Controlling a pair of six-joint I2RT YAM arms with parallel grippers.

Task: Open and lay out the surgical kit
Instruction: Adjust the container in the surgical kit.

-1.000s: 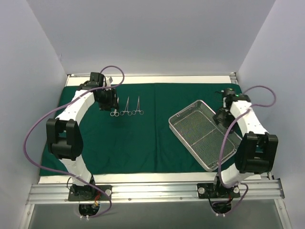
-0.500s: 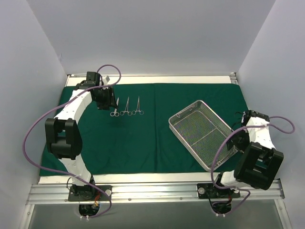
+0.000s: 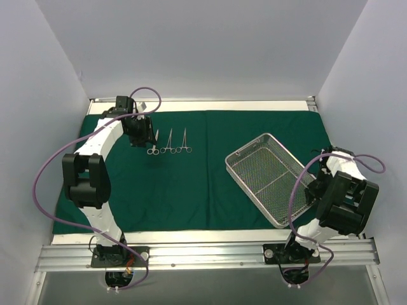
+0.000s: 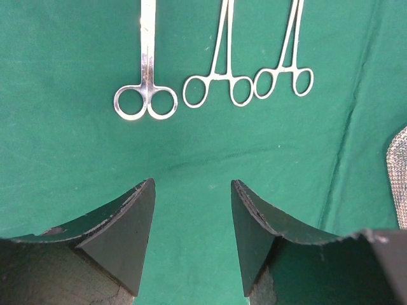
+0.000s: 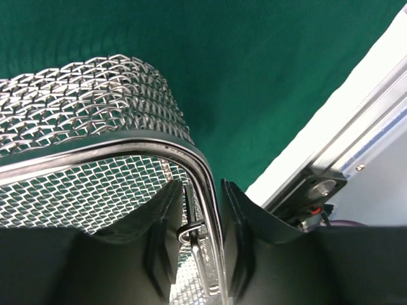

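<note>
Right gripper (image 5: pixel 200 190) pinches the tray (image 5: pixel 95 101) rim at its right-hand corner, one finger inside, one outside. Tray lies angled on the right of the green cloth (image 3: pixel 191 190). Left gripper (image 4: pixel 193 190) is spread, hovering over the cloth just short of three scissor-handled tools (image 4: pixel 217 77) lying side by side.

White table (image 3: pixel 222 105), aluminium rail (image 3: pixel 210 255)

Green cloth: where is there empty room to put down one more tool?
The big bare patch of green cloth lies between the three scissor-handled instruments and the near edge, left of the wire-mesh tray. Crowded: far left, by the left hand, and the tray's side.
</note>
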